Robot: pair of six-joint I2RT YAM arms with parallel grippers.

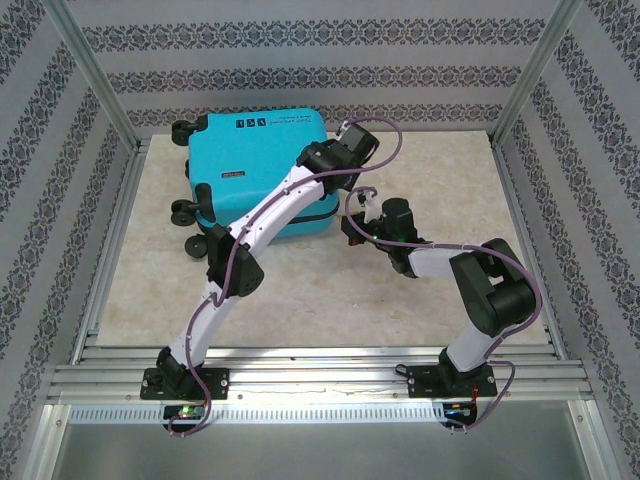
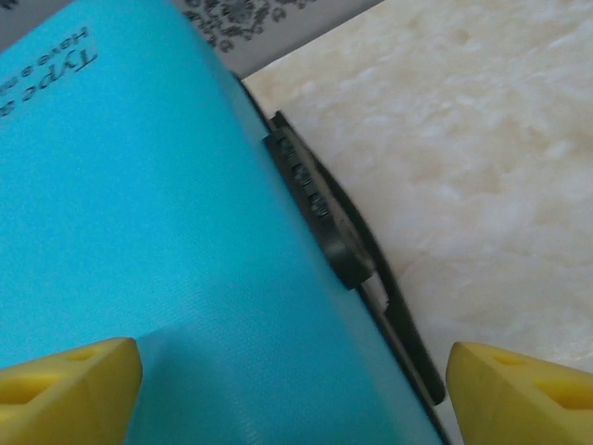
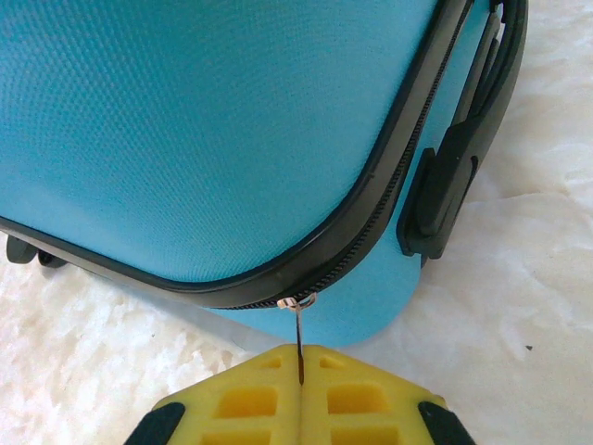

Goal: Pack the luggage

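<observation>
Luggage (image 1: 250,165) lies flat on the table (image 1: 440,190), far-left part, lid down, turquoise shell up. Wheels (image 1: 188,212) point left; dark printed marks sit on the shell near its far edge.

Left arm reaches across the shell from the near left. Left gripper (image 1: 348,148) is over the far-right part of the case. In the left wrist view the left gripper (image 2: 296,394) is spread wide: one yellow fingertip (image 2: 69,389) is over the turquoise shell (image 2: 139,232), the other over the table past the right edge. The black handle (image 2: 320,209) on that edge lies between them, further out. Nothing is between the pads. Can't tell if either pad touches the shell.

Right gripper (image 1: 352,218) is at the near-right corner of the case, well clear of the table. In the right wrist view the right gripper (image 3: 301,380) has its yellow fingers (image 3: 241,403) pressed together, pinching the thin metal zipper pull (image 3: 298,329). The pull hangs from the slider on the black zipper band (image 3: 371,213), right at the rounded corner of the luggage (image 3: 204,130). The black handle (image 3: 445,185) is just right of that corner.

Can't tell from here how far the zip is run round.
</observation>
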